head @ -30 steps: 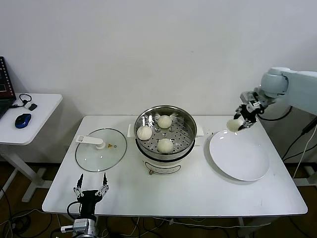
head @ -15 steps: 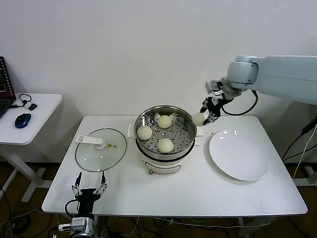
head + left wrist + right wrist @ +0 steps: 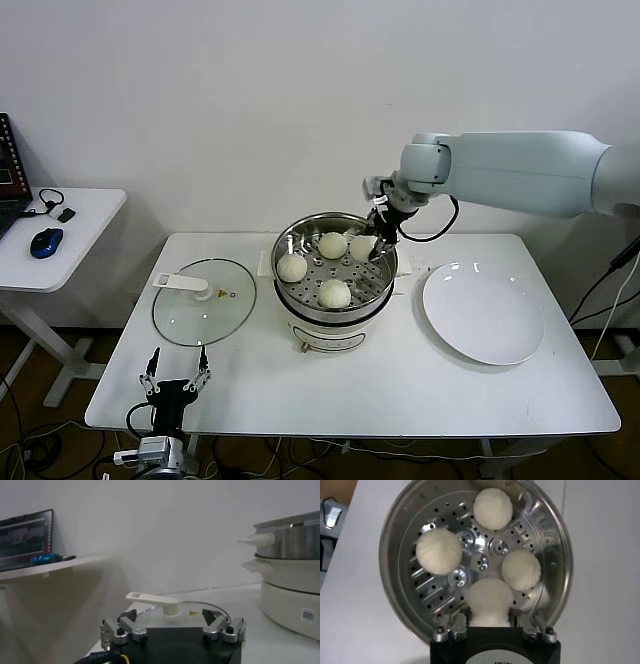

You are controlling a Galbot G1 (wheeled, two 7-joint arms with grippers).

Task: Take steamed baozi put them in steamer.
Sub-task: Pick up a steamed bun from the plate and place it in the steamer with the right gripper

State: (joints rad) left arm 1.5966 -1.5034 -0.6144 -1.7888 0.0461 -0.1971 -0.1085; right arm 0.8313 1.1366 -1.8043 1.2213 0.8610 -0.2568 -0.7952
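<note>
The steel steamer (image 3: 284,243) stands mid-table on its white pot base. Three baozi lie on its perforated floor (image 3: 470,540): one at the left (image 3: 292,267), one at the back (image 3: 332,245), one at the front (image 3: 334,293). My right gripper (image 3: 376,243) hangs over the basket's right side, shut on a fourth baozi (image 3: 362,247). In the right wrist view that baozi (image 3: 490,597) sits between the fingers (image 3: 461,616), just above the floor. My left gripper (image 3: 175,383) waits open, low at the table's front-left edge.
A flat white plate (image 3: 483,312) lies right of the steamer. A round glass lid (image 3: 203,300) with a white handle lies left of it, just ahead of the left gripper (image 3: 169,622). A small side table (image 3: 60,235) stands far left.
My right arm swung left from above the plate to over the steamer, carrying the baozi down into the basket. The left gripper shifted slightly left.
</note>
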